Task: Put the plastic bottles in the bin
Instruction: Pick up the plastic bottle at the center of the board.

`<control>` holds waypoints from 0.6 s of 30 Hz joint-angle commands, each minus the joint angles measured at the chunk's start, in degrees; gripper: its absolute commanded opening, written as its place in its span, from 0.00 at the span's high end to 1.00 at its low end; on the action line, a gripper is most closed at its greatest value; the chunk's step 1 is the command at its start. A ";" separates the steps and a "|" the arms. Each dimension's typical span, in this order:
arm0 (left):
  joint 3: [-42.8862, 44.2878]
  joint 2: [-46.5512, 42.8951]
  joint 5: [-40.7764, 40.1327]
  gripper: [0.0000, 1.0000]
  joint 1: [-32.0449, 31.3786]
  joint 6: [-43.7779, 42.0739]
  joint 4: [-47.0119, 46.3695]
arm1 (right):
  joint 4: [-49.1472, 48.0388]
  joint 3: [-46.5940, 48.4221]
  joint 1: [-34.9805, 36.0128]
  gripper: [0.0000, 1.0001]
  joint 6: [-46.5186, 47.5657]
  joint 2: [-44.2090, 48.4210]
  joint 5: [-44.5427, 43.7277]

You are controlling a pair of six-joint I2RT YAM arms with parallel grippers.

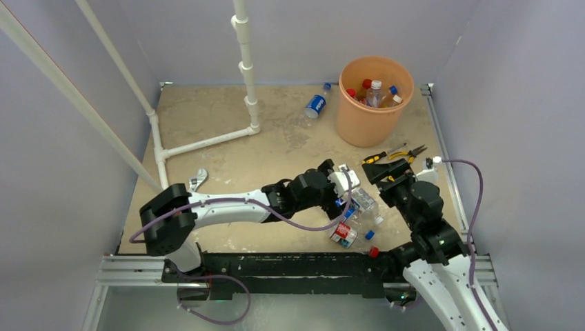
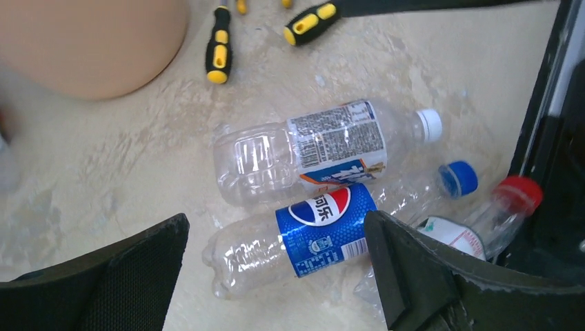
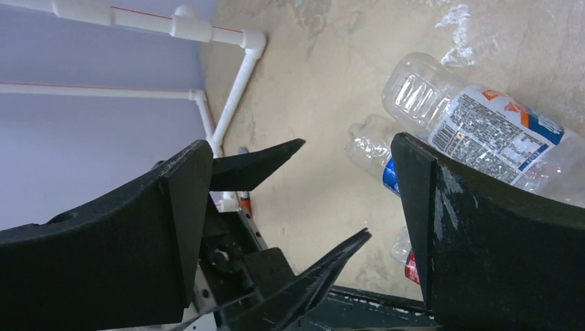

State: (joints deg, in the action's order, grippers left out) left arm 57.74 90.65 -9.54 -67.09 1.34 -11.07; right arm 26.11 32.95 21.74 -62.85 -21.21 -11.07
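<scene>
Closest to the arm bases, a heap of plastic bottles (image 1: 362, 202) lies flat on the tabletop (image 1: 227, 124). At least three of them touch side by side, caps all turned the same way. The left fingers (image 2: 414, 265) hang over this heap, spread wide and holding nothing. Their opening is still short of the blue-labelled bottle (image 2: 307, 238), whose straight labelled middle is probably the firmest place to pinch a thin, crushable body. The white-capped bottle (image 2: 314, 148) touches it on the far side and a red-capped bottle (image 2: 514, 196) is wedged near its neck, so closing here may nudge the neighbours.

The right fingers (image 3: 476, 227) are likewise parted and empty, hovering just beside the same heap, seemingly held off to leave the left arm room.

Beyond the heap, yellow-and-black screwdrivers (image 2: 219, 45) and pliers (image 1: 408, 152) lie between the bottles and the bin; they are no part of the job. Farther back the bin (image 1: 372, 124) stands upright, with several binned bottles (image 1: 374, 91) inside, necks up. A lone bottle (image 1: 316, 105) with a blue label lies on the tabletop just beside the bin's left side, not in it.
</scene>
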 commanded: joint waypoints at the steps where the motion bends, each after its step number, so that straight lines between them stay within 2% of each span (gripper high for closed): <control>1: 3.55 3.79 12.77 0.02 0.73 -24.70 2.54 | 0.45 1.35 0.04 0.02 -0.56 1.11 -1.06; 4: 6.88 6.29 15.19 0.04 2.38 -35.29 6.28 | 0.89 2.71 0.05 0.02 0.07 3.68 -2.49; 6: 9.78 8.09 20.25 0.07 5.15 -39.43 9.11 | 2.28 4.09 0.02 0.02 0.56 4.79 -3.06; 9: 10.37 10.06 24.83 0.09 8.43 -42.31 6.57 | 3.41 5.98 0.02 0.02 0.78 6.66 -3.03; 13: 11.32 11.80 29.14 0.16 9.56 -44.98 4.63 | 3.42 8.24 -0.01 0.02 1.52 9.11 -2.66; 18: 17.26 17.03 33.23 0.17 9.87 -47.11 10.27 | 4.95 11.16 0.05 0.02 4.35 8.88 -3.18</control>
State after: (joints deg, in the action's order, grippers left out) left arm 69.41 104.27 16.73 -56.73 -41.25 -3.40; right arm 29.71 40.62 21.74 -61.41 -12.01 -12.58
